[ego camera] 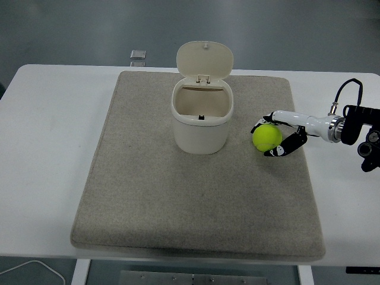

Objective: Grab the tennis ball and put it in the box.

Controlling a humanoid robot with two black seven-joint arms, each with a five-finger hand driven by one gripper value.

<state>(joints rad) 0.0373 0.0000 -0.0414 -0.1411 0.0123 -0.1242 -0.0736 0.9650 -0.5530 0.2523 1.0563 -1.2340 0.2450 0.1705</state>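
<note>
Right hand [279, 133]: fingers curl around tennis ball [267, 137], approx. mid-height. Ball prob. light, fuzzy, springy; box [201, 122] open, left of fingers.

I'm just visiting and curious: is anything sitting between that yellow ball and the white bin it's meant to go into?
Nothing visible blocks the way. Only bare grey mat lies between the tennis ball and the box, whose lid is flipped up, leaving the top open. The right hand has its fingers around the ball.
</note>
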